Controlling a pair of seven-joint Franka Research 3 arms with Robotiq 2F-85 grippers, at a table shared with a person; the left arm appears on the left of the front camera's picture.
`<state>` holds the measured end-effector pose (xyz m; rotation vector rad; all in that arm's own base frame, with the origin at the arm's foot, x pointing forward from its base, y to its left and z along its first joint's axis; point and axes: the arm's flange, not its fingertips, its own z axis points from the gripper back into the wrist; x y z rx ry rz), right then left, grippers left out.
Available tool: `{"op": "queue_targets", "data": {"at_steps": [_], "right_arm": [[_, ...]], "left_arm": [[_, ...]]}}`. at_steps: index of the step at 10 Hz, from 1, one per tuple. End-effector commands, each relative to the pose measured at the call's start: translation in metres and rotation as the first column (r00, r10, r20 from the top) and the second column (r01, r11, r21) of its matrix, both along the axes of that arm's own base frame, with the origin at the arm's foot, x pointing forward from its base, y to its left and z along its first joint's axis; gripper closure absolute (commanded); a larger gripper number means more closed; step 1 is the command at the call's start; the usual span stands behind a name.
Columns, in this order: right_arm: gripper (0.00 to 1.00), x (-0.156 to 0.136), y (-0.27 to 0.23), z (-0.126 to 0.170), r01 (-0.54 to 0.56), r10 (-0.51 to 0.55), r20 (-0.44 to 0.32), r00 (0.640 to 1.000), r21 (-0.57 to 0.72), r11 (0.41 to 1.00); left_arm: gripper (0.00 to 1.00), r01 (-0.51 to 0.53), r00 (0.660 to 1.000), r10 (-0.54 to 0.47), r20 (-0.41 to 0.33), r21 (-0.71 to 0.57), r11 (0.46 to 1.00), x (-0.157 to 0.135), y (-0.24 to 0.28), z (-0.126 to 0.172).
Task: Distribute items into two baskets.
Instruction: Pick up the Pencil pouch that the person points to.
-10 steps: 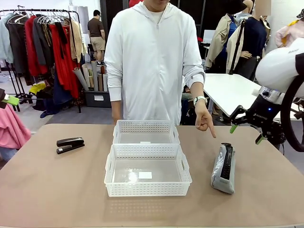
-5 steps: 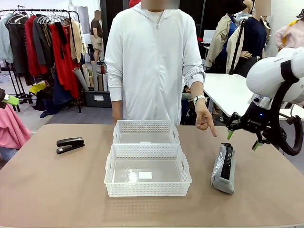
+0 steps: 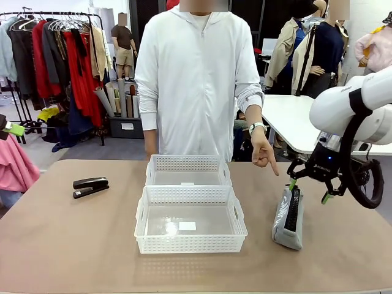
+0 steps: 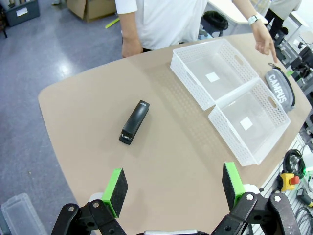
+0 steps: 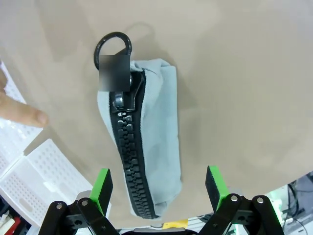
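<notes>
jaws, right gripper [image 3: 308, 189]: spread wide, empty, above the far end of the grey pouch [image 3: 288, 211].
jaws, left gripper [image 4: 175, 188]: spread wide, empty, high over the table [image 4: 161, 161].
pouch: right of centre in the front view, lying near the front basket [image 3: 190, 244].
back basket [image 3: 187, 163]: empty, touching the front one.
stapler [image 3: 90, 186]: left of frame, well apart from both baskets.
person's hand [image 3: 264, 154]: pointing down at the pouch.
risk: soft, rounded pouch may slip or twist if pinched off-centre; pointing finger sits near the descent path.
</notes>
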<state>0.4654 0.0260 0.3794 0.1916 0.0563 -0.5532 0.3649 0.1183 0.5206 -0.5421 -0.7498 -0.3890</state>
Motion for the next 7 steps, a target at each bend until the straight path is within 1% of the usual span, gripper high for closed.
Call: {"op": "queue_targets", "data": {"at_steps": [1, 4, 7], "right_arm": [[0.0, 0.009, 0.012, -0.013, 0.03, -0.03, -0.02, 0.999, 0.018, 0.999], [0.0, 0.006, 0.025, -0.027, 0.004, -0.003, -0.017, 1.0, 0.039, 0.999], [0.0, 0.008, 0.03, -0.049, 0.001, 0.001, -0.046, 0.999, 0.055, 0.998]], "left_arm": [[0.0, 0.005, 1.0, -0.005, 0.009, -0.016, 1.0, 0.001, 0.001, 0.0], [0.0, 0.005, 1.0, -0.005, 0.009, -0.016, 1.0, 0.001, 0.001, 0.0], [0.0, 0.005, 1.0, -0.005, 0.009, -0.016, 1.0, 0.001, 0.001, 0.0]]}}
